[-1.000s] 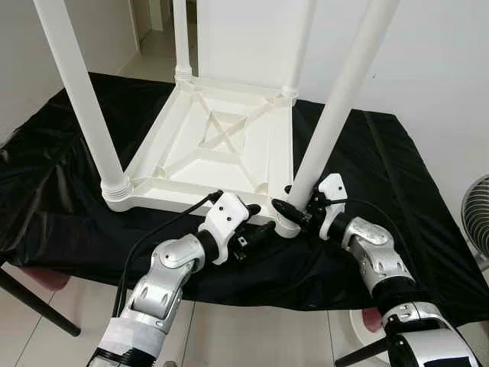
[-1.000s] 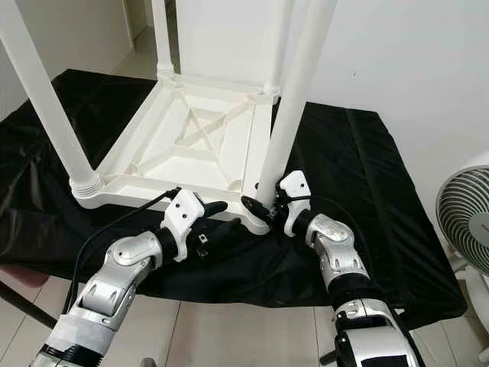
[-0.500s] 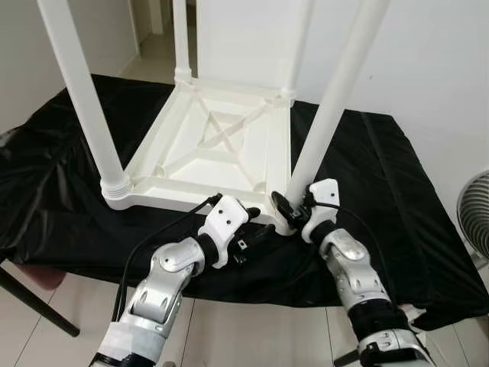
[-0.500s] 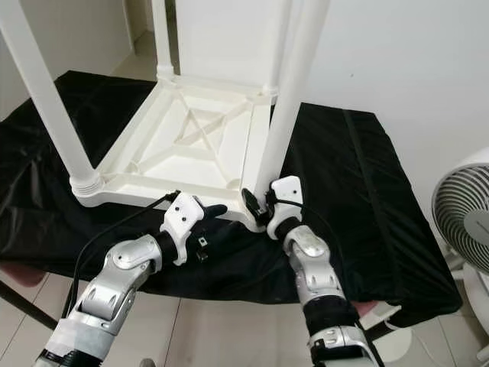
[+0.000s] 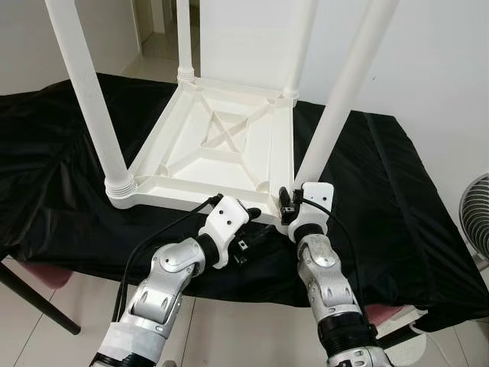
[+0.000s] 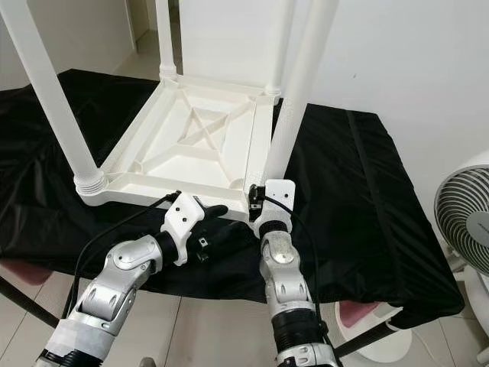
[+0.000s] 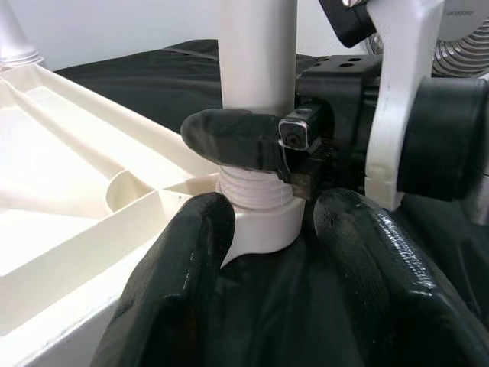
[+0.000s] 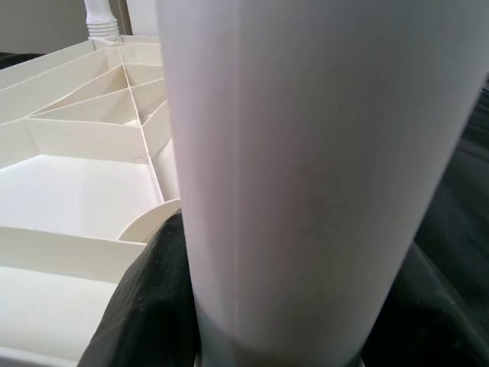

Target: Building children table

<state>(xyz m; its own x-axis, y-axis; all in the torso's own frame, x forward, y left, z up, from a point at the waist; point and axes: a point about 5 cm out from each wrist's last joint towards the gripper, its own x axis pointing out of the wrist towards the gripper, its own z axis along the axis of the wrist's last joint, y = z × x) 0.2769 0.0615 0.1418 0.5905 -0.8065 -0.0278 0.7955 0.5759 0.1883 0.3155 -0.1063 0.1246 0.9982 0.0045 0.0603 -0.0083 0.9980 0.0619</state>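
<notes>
A black cloth (image 5: 397,191) covers the worktop and hangs in folds over its near edge, with pale floor tiles (image 5: 53,344) below and white walls behind; a doorway opens at the far left. A white children's table (image 5: 221,145) lies upside down on the cloth, toward its middle, its ribbed underside up and four legs standing. The cloth lies bare to the left of the table and in a broad strip to its right, while the table's near edge sits close to the worktop's near edge. A dark worktop leg (image 5: 34,302) slants across the floor at the left. The left arm reaches up from below, elbow bent, and its left pincer (image 5: 256,225) sits at the table's near right corner; in the left wrist view its fingers (image 7: 179,294) are spread, both in the air just short of the corner, gripping nothing. The near right leg (image 5: 344,92) rises from that corner, leaning right. The right arm stands almost straight up from the near edge, and its right pincer (image 5: 286,206) is clamped around the base of this leg just above the threaded collar (image 7: 252,191). A fan (image 6: 462,222) stands on the floor at the far right.
</notes>
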